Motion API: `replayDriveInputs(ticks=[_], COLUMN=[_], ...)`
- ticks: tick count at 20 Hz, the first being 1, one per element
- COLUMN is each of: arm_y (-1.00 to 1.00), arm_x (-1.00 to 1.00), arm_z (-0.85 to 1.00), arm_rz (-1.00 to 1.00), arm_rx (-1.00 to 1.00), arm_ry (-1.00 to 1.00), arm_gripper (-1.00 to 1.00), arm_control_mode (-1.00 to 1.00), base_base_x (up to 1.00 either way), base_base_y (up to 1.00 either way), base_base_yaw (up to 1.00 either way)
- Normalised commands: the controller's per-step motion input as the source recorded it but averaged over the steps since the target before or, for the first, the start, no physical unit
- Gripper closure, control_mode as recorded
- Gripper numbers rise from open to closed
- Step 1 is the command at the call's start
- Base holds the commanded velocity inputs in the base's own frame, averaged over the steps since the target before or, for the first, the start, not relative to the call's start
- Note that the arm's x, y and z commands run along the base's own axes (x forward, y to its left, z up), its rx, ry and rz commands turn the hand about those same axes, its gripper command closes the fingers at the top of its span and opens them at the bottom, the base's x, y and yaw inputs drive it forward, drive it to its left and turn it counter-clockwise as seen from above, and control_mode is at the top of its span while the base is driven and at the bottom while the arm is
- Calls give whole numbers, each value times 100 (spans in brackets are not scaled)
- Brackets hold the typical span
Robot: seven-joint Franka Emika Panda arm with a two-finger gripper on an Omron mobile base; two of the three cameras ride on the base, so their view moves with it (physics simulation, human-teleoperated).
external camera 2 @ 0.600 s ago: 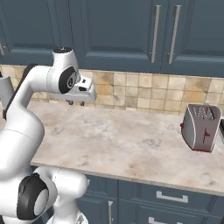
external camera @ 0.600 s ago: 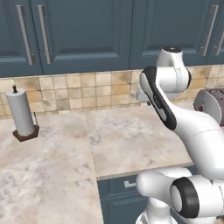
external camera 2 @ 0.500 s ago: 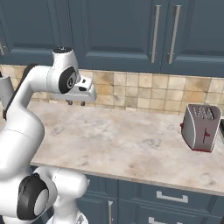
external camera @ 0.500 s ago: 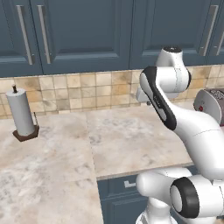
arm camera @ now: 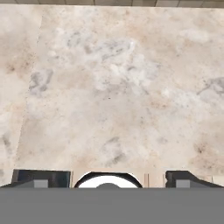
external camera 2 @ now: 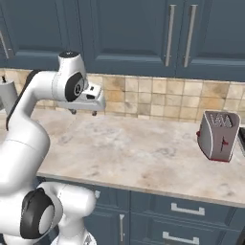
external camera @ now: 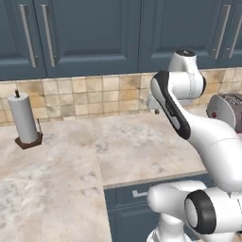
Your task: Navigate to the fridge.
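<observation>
Task barely begun, by present look. Facing marbled counter [external camera: 61, 189] under blue-grey cabinets [external camera 2: 129, 33]; fridge location unknown. Paper-towel roll [external camera: 23, 120] at left, toaster [external camera 2: 219, 136] at right. Gripper [external camera 2: 82, 113] at centre left above counter, spread wide, empty. Remaining: drive to fridge.

Paper towel roll [external camera: 22, 116] upright on counter [external camera: 61, 179] L, toaster [external camera: 228, 109] R
</observation>
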Motion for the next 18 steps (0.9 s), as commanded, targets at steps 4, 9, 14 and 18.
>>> replayDriveInputs(ticks=[4, 9, 14, 18], arm_y=[0, 0, 0, 0], arm_x=[0, 0, 0, 0], arm_z=[0, 0, 0, 0], arm_rz=[0, 0, 0, 0], arm_rx=[0, 0, 0, 0], arm_ry=[0, 0, 0, 0], arm_gripper=[-100, -100, -100, -100], arm_control_mode=[100, 100, 100, 100], base_base_x=[-36, 0, 0, 0], base_base_y=[-28, -12, -28, -31], base_base_yaw=[-59, -94, -94, -93])
